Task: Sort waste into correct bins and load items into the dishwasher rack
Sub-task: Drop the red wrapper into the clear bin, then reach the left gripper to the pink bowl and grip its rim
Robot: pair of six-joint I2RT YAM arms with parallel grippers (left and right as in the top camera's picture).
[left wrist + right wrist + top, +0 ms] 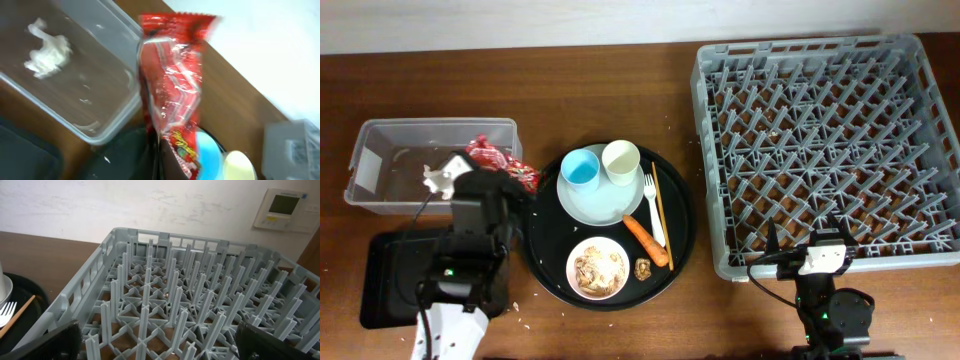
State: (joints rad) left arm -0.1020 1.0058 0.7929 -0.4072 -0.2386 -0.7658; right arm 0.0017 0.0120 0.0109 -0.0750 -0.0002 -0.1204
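Left gripper [162,155] is pinching the lower end of the crumpled red wrapper [172,85], jaws pressed together on it. The wrapper sticks out from the claw at the clear tub's [100,125] end wall nearest the round black tray [548,262], roughly over the rim, not yet inside. White tissue [47,52] lies on the tub floor, well inside. Right gripper [160,347] is spread wide and empty, far from the tub, facing the dishwasher rack [170,305]. The wrapper is likely very light: thin glossy film, floppy and slippery. The end pinch looks adequate. It probably needs carrying further over the tub before release, since it may drift or cling.
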